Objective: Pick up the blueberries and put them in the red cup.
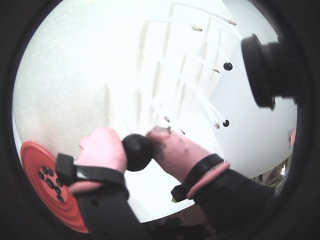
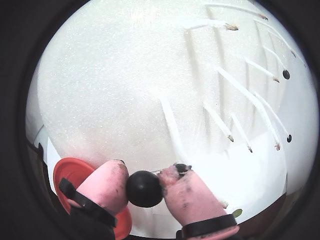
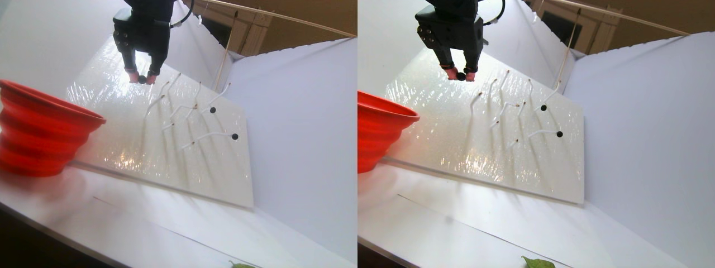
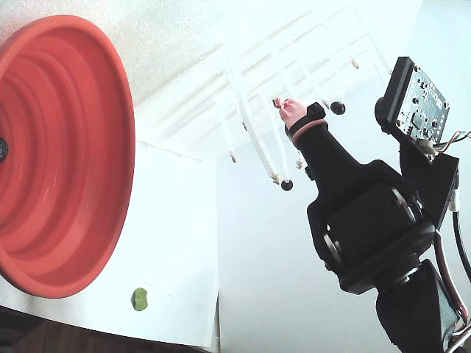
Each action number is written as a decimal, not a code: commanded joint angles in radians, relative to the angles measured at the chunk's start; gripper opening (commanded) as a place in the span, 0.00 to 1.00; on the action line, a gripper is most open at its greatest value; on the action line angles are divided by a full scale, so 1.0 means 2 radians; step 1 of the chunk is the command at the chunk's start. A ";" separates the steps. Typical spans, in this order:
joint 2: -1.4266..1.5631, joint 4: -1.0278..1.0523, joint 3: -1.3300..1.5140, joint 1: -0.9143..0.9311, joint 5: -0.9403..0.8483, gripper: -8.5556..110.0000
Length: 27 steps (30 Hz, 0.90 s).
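gripper [image 2: 144, 187] pinching a blueberry [image 2: 144, 189], red cup [image 2: 70, 175] beside, white stems [image 2: 227, 122] beyond

a glossy white board [image 3: 167, 139] leans tilted on the white tabletop [image 3: 167, 229], catching bright glare across its face. plain white panels [image 3: 301, 123] close in beside and behind the board, and past its top edge stand brown wall and pale wooden framing [image 3: 251, 28].

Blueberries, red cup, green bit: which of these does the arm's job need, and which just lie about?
Needed:
- small round black-blue blueberry pinched in the pink-tipped pincer
- two blueberries still on the white board
- big ribbed red-orange cup, berries already inside

Lying about:
- small green lump
- white stalks
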 commanded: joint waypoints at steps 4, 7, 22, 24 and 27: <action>0.068 0.011 0.010 -0.014 0.015 0.17; 0.082 0.028 0.013 -0.023 0.024 0.17; 0.130 0.071 0.058 -0.065 0.054 0.17; 0.134 0.075 0.063 -0.071 0.060 0.17; 0.140 0.081 0.070 -0.081 0.069 0.17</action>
